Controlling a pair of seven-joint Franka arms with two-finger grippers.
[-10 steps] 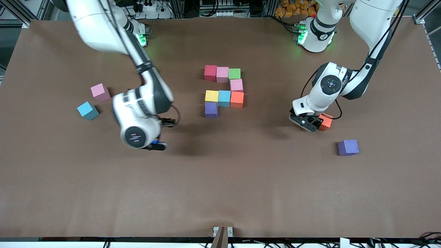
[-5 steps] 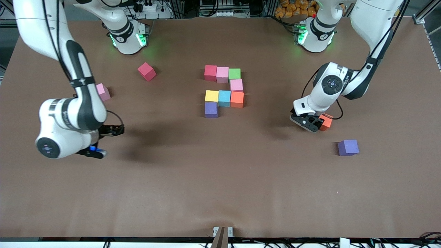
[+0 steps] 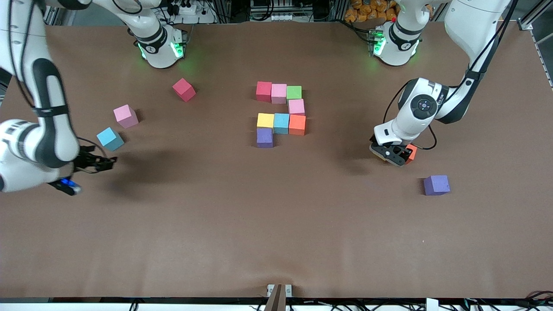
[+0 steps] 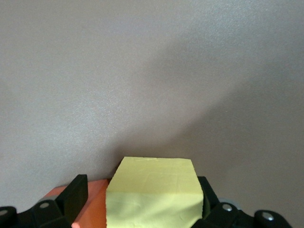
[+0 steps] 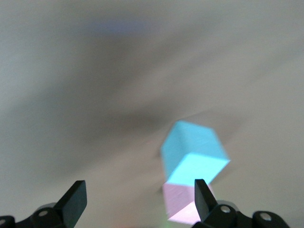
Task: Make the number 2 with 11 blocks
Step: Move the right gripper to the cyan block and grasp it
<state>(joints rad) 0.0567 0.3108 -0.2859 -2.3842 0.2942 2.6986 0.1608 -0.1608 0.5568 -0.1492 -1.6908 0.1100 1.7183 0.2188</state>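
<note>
Brown matting covers the table (image 3: 276,224), and near its middle eight cubes stand packed together as the unfinished number 2 (image 3: 281,113). Its row farthest from the front camera reads red (image 3: 264,90), pink (image 3: 279,93), green (image 3: 294,92). One more pink cube (image 3: 296,106) sits under the green one, and the next row is yellow (image 3: 265,120), light blue (image 3: 281,122), orange (image 3: 297,124). A purple cube (image 3: 265,137) sits below the yellow one, nearest the camera.

Toward the right arm's end lie three loose cubes: a red block (image 3: 184,89), a pink block (image 3: 125,115) and a light blue block (image 3: 110,138). The right gripper (image 3: 100,162) is moving well above the table near the light blue block, its fingers spread wide with nothing between them. The right wrist view shows that same light blue block (image 5: 194,154) ahead of the fingers, the pink one (image 5: 183,204) just past it.

Toward the left arm's end, the left gripper (image 3: 394,154) is down at the table. The left wrist view shows a yellow block (image 4: 154,192) sitting between its widely spread fingers (image 4: 76,194), with an orange block (image 3: 411,152) touching the yellow one. Whether the pads press the yellow block is unclear. A loose purple block (image 3: 436,185) lies near them, closer to the camera.
</note>
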